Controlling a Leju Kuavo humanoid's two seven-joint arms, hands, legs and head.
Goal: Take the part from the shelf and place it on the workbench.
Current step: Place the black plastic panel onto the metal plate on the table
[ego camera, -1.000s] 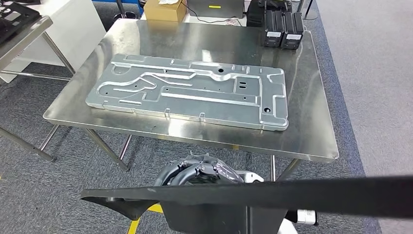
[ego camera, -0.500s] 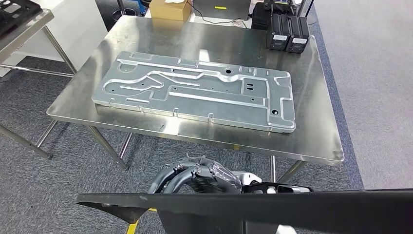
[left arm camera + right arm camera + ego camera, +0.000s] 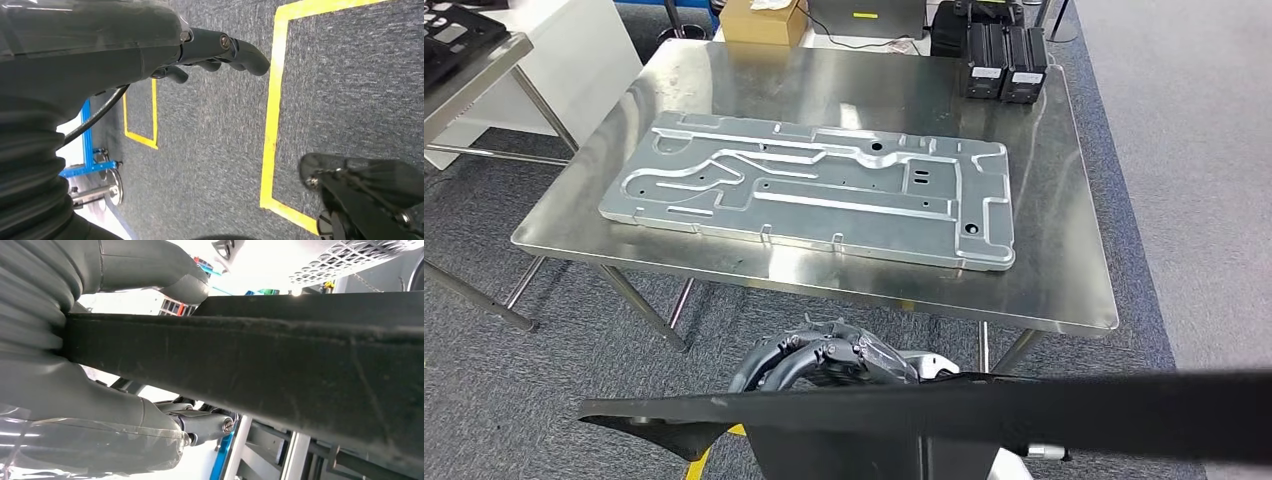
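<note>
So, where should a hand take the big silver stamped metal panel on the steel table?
Probably its near long rim, approached from the front of the steel table: the silver stamped metal panel lies flat and thin, so only edges offer grip.

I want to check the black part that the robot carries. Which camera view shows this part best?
The head view: the black part stretches across the foreground as one long flat piece, in front of the workbench. The right wrist view shows it very close, held by the right hand. The left wrist view shows one dark end near the floor, perhaps this part.
</note>
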